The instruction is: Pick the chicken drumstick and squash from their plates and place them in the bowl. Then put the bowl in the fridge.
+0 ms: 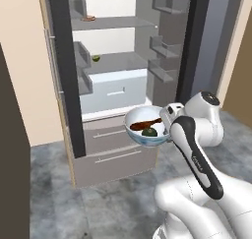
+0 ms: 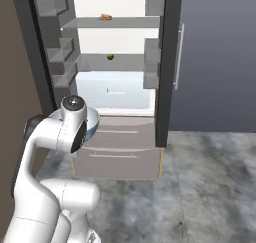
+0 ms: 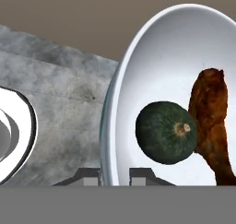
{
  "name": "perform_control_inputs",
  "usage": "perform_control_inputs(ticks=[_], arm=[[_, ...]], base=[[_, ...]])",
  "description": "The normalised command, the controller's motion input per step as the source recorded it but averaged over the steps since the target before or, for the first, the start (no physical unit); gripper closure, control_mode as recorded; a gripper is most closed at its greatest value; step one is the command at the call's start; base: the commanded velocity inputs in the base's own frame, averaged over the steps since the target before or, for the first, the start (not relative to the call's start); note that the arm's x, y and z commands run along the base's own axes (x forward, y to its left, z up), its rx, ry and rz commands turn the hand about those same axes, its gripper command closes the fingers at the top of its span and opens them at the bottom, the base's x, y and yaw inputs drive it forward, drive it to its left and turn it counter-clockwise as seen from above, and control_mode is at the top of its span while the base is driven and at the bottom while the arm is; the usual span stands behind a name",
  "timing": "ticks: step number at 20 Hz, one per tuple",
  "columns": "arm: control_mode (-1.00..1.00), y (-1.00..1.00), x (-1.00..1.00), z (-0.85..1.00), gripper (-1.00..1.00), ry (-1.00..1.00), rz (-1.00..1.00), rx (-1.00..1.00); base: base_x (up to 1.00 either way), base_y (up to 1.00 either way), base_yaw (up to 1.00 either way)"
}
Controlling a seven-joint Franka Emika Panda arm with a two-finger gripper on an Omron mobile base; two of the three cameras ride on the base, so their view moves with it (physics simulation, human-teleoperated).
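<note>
The arm held the bowl up in the air, right in front of the open fridge. The gripper was pinched shut on the bowl's rim, one finger on each side of the wall. Inside the bowl lay the drumstick and the squash, side by side and touching. The bowl hung near the white drawer, lower than the shelf above it.

The step looked like putting the bowl in the fridge. To do it well, the arm should keep the bowl level so the food stays in. It should lift a bit, then go in slowly over the shelf. The side bins are close, so the bowl must stay in the middle.
</note>
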Motion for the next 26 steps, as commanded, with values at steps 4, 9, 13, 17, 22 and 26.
perform_control_inputs(ticks=[4,9,13,17,22,26], arm=[[1.00,0.00,0.00,0.00,1.00,0.00,0.00,0.00],[1.00,0.00,0.00,0.00,1.00,0.00,0.00,0.00],[1.00,0.00,0.00,0.00,1.00,0.00,0.00,0.00],[1.00,0.00,0.00,0.00,1.00,0.00,0.00,0.00],[1.00,0.00,0.00,0.00,1.00,0.00,0.00,0.00],[1.00,0.00,0.00,0.00,1.00,0.00,0.00,0.00]], base=[[0.67,-0.26,0.00],[0.56,-0.08,0.02],[0.54,-0.09,0.04],[0.56,-0.14,0.01],[0.60,-0.15,0.00],[0.55,-0.03,0.00]])
